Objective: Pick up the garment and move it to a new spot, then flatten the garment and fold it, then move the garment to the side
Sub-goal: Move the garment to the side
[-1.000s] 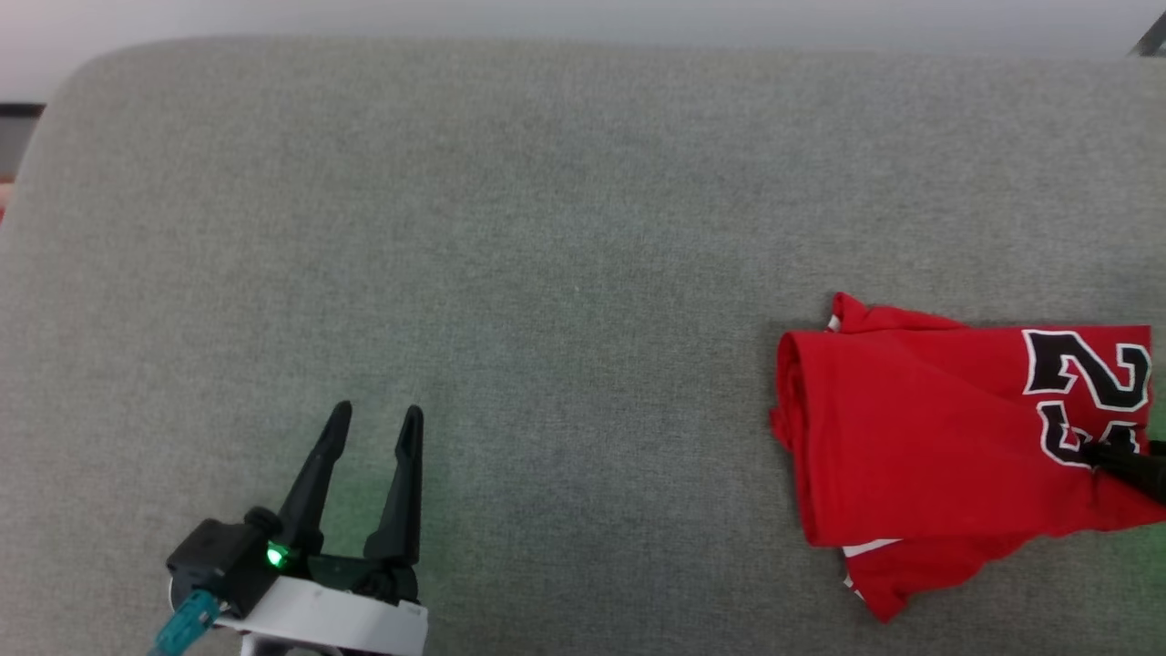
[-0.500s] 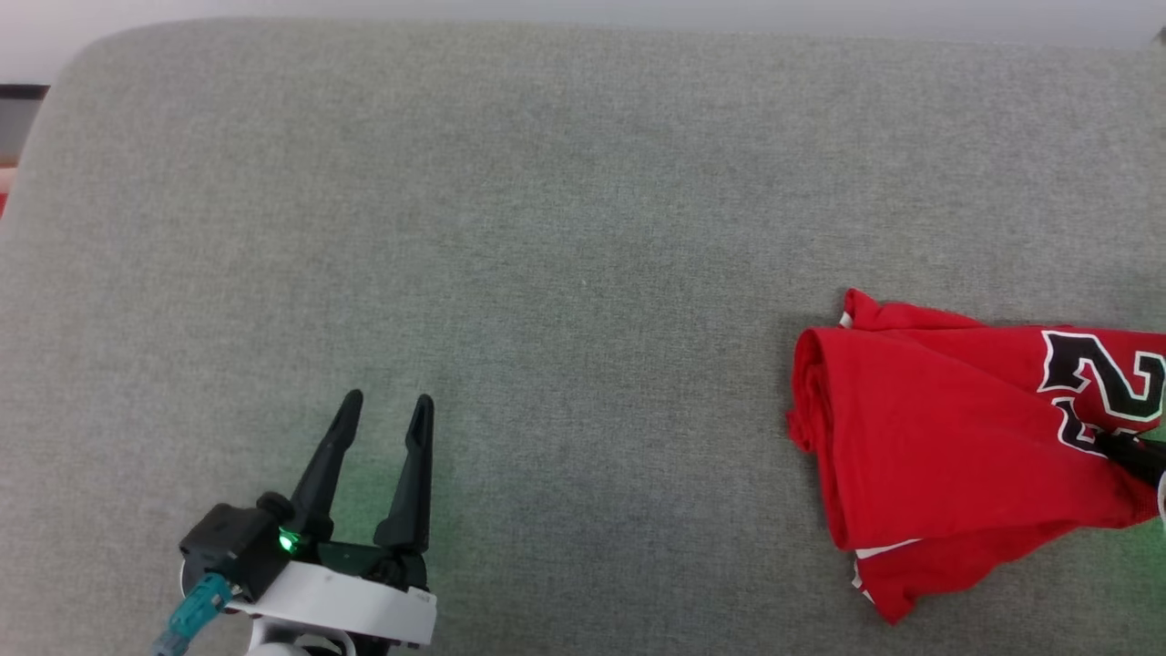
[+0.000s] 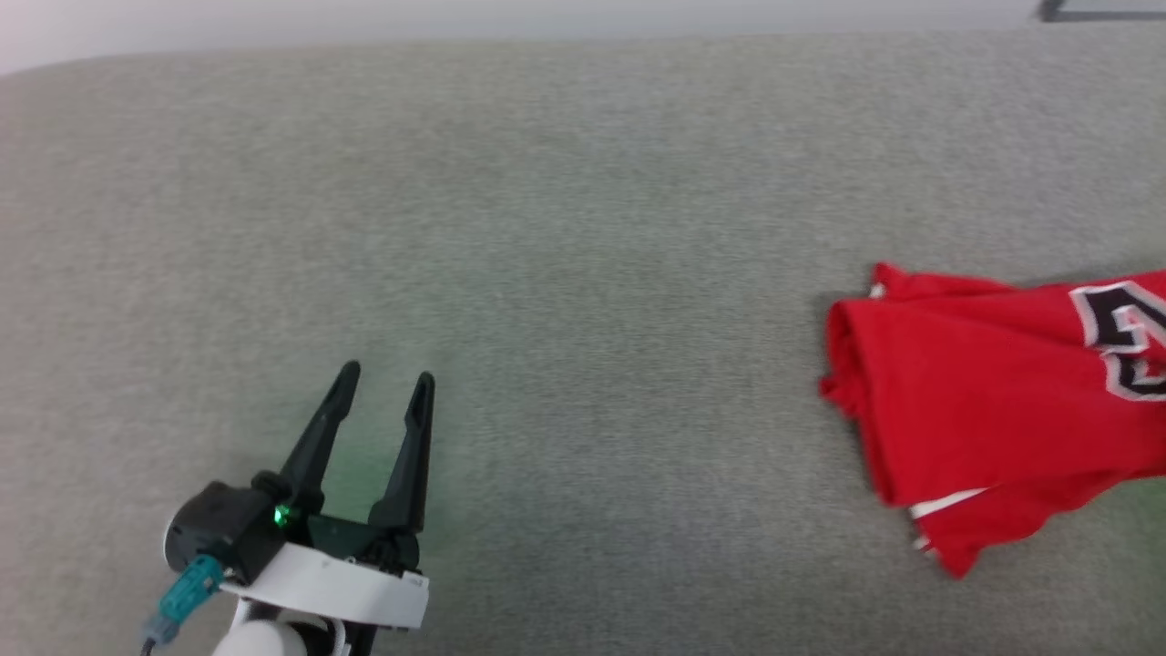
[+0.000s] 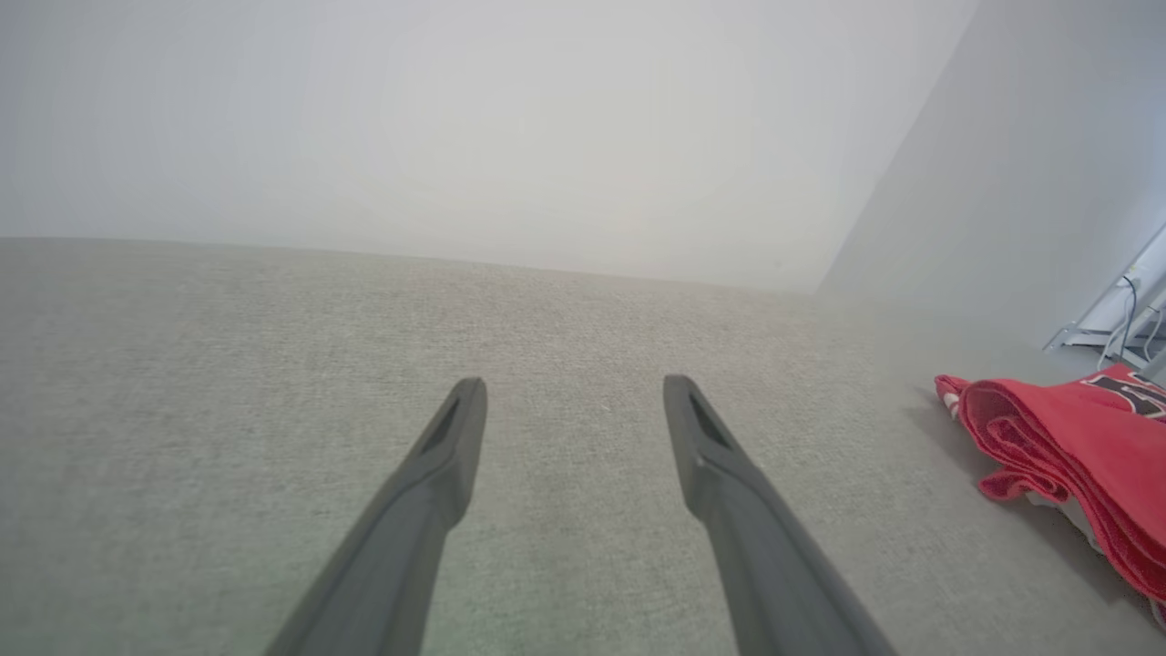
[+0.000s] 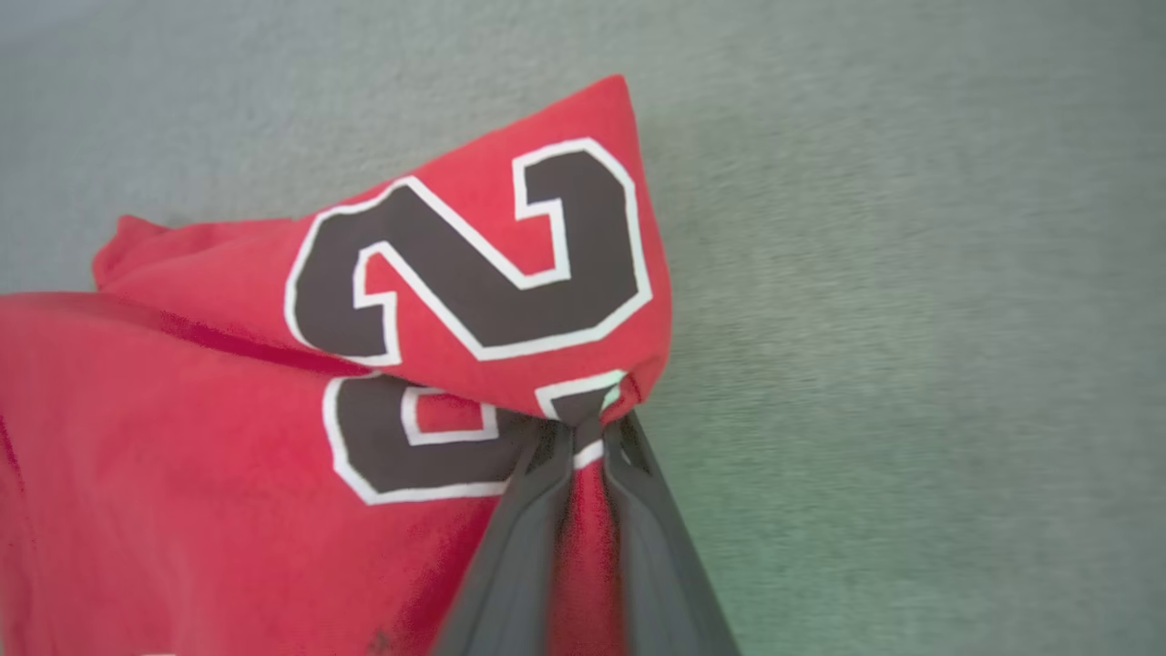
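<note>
Garment (image 5: 182,474) edge clamped in right gripper (image 5: 586,430), clear from right wrist view; left gripper (image 3: 388,375) spread wide, well apart.

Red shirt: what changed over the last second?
The right tool has closed on the garment at its lettered edge, lifting it into a peak. The head camera shifted too, so any slide is unclear. The left tool stayed open and empty over the grey surface.

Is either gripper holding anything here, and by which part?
The right gripper pinches the garment at its edge beside the black lettering; the left gripper is open, holding nothing.
</note>
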`<state>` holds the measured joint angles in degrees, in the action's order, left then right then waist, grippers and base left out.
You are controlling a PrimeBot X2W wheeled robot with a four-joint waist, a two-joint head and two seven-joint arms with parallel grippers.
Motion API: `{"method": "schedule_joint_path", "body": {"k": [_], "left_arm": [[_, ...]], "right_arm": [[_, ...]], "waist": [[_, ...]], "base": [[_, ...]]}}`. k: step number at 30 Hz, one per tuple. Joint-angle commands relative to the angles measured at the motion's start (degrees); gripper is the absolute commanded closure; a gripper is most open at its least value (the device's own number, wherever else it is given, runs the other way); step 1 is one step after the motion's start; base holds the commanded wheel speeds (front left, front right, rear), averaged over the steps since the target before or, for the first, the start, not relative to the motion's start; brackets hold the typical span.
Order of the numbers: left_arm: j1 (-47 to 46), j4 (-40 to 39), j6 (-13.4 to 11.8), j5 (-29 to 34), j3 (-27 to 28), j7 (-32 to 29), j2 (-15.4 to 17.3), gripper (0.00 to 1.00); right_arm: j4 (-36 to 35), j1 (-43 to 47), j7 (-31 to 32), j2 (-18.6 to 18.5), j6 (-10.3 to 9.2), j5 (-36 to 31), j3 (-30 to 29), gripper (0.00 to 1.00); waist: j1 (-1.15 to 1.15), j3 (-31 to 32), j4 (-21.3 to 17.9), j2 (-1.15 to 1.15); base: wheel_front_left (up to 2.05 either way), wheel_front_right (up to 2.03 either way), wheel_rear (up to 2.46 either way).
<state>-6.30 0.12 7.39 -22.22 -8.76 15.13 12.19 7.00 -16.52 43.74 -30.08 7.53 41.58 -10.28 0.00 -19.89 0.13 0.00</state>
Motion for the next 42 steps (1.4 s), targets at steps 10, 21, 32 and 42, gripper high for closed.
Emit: {"method": "schedule_joint_path", "body": {"k": [10, 21, 32, 42], "left_arm": [[-6.5, -1.6, 0.2, 0.2, -4.2, 0.0, 4.2, 0.00], [-9.1, -4.3, 0.2, 1.1, -4.3, 0.0, 7.9, 0.00], [-10.5, -6.8, 0.2, 1.6, -3.0, 0.0, 10.7, 0.00], [-10.3, -8.1, 0.2, 2.3, -1.6, 0.0, 11.3, 0.00]], "right_arm": [[8.8, -4.6, -11.4, -0.3, -0.08, -2.0, -5.6, 1.00], [21.5, -17.1, -22.7, -1.5, -0.08, -9.8, -7.3, 1.00], [35.8, -30.0, -32.2, -3.3, -0.08, -19.6, -6.1, 1.00], [46.9, -35.4, -37.0, -2.2, -0.08, -23.8, -4.1, 1.00]], "waist": [[0.00, -3.3, -8.8, 0.00], [0.00, -7.1, -11.9, 0.00], [0.00, -10.6, -11.4, 0.00], [0.00, -11.9, -11.1, 0.00]], "base": [[0.00, 0.00, 0.00], [0.00, 0.00, 0.00], [0.00, 0.00, 0.00], [0.00, 0.00, 0.00]]}}
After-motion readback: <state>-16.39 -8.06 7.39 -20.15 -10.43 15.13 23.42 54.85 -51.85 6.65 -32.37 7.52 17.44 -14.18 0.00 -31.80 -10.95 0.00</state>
